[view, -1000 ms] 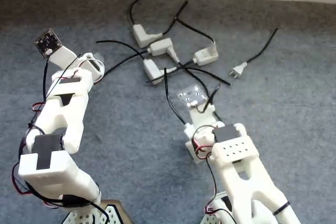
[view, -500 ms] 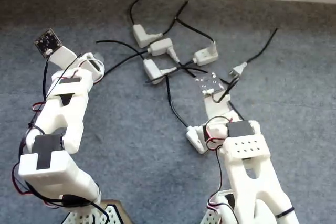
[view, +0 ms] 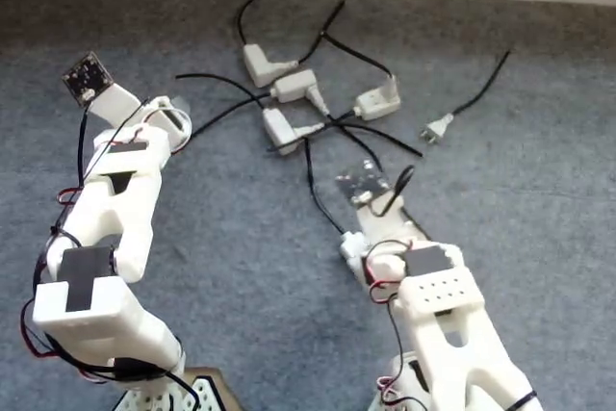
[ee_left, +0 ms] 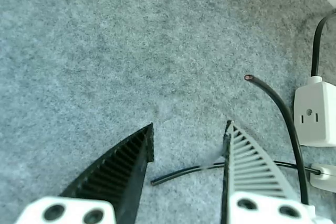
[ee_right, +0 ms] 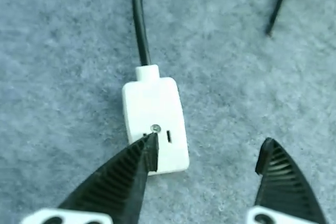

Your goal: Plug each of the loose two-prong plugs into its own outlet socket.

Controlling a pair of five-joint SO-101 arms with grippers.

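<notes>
A loose two-prong plug [view: 438, 129] on a black cord lies on the grey carpet at the right. Several white outlet sockets lie at the back: one [view: 259, 64], one [view: 293, 86], one [view: 278, 126] and one [view: 377, 102]. Another white socket [ee_right: 156, 124] on a black cord [ee_right: 139, 19] lies just under my right gripper [ee_right: 210, 140], which is open, its dark finger [ee_right: 126, 174] overlapping the socket's edge. In the high view this socket [view: 353, 244] lies by the right arm's wrist. My left gripper [ee_left: 189, 126] hangs open over a black cord's end, holding nothing.
Black cords [view: 332, 127] cross among the back sockets. A cut cord end [ee_left: 248, 77] and a white socket [ee_left: 315, 111] lie beyond the left gripper [view: 171, 120]. Bare carpet [view: 231, 228] spreads between the two arms.
The right arm's wrist swung right toward the loose plug half a second ago, then came back left over the near socket. The left arm has kept still.
</notes>
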